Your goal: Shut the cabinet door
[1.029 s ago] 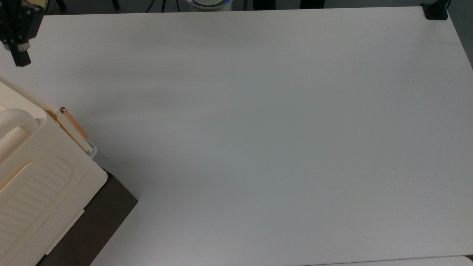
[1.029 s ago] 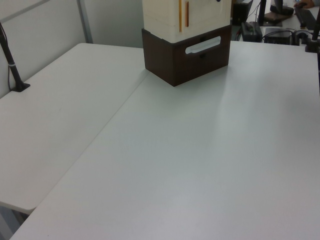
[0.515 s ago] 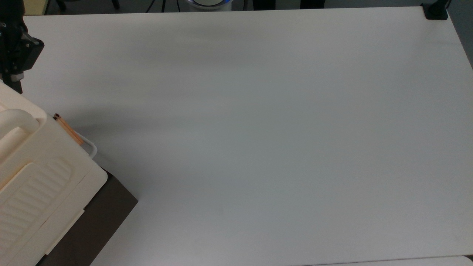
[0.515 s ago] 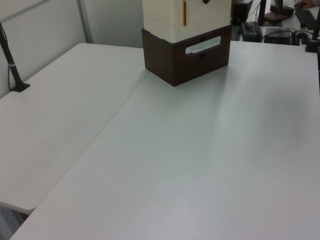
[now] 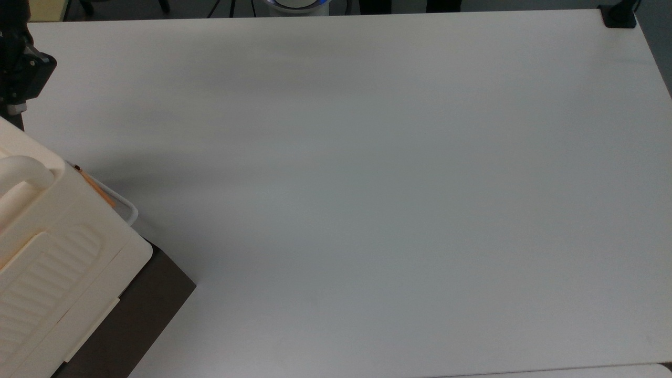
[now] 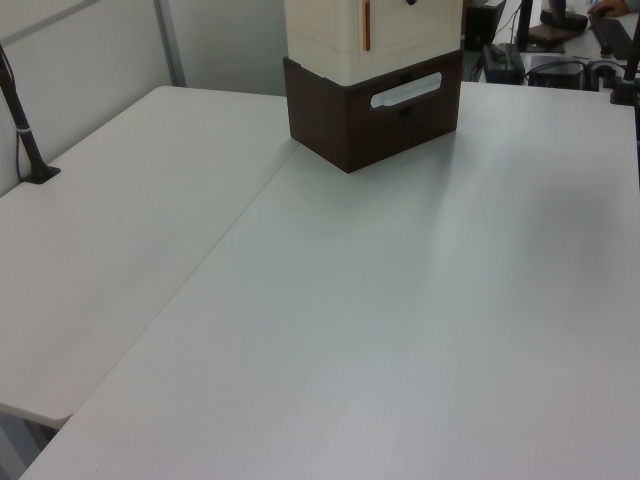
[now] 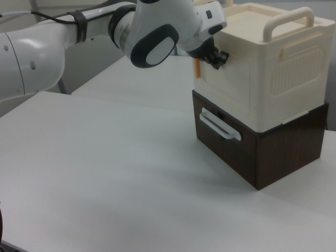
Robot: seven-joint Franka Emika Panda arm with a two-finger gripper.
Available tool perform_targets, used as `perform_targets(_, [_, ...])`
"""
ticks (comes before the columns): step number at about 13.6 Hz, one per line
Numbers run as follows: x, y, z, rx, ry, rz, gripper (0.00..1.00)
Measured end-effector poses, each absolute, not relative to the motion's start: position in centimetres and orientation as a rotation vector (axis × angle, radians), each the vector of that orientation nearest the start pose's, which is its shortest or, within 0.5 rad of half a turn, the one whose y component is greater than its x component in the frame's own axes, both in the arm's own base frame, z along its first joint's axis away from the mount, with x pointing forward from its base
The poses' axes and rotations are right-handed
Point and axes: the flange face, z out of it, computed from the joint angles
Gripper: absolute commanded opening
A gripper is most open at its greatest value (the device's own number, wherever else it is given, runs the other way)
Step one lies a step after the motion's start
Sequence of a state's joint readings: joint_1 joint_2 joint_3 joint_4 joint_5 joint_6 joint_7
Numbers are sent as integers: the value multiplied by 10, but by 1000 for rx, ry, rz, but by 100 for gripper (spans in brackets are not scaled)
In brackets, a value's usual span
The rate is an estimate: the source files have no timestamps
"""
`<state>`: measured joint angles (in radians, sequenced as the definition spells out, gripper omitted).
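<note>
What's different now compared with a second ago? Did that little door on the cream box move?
Yes. The cabinet door swung in toward the cream cabinet; in the top view its orange edge shrank from a jutting flap to a thin sliver. The gripper followed it in from the top view's upper left. The dark brown drawer unit and the table stayed put.

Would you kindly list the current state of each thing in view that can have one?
cabinet door: nearly flush with the cream cabinet front, thin orange edge showing.
brown drawer: pushed in, white handle outward.
gripper: against the door's front face.
carry handle: upright on the cabinet top.
</note>
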<state>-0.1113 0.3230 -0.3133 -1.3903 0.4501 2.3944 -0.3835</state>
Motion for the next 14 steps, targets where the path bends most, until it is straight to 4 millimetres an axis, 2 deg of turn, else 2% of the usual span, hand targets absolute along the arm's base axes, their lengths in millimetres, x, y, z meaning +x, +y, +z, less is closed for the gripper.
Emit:
perform_targets(5, [657,-250,614,-2884,304,-1160,1])
perform_targets(6, [658,-247,611,-2895,292,-1149,1])
perform_targets(7, [662,-236,599,-2931,249,-1106,1])
perform_targets(10, [671,-187,563,-3047,53,-815,1])
perform_targets(12, [673,-150,551,-3095,-21,-639,1])
perform_targets(14, [670,-94,548,-3126,-76,-453,1])
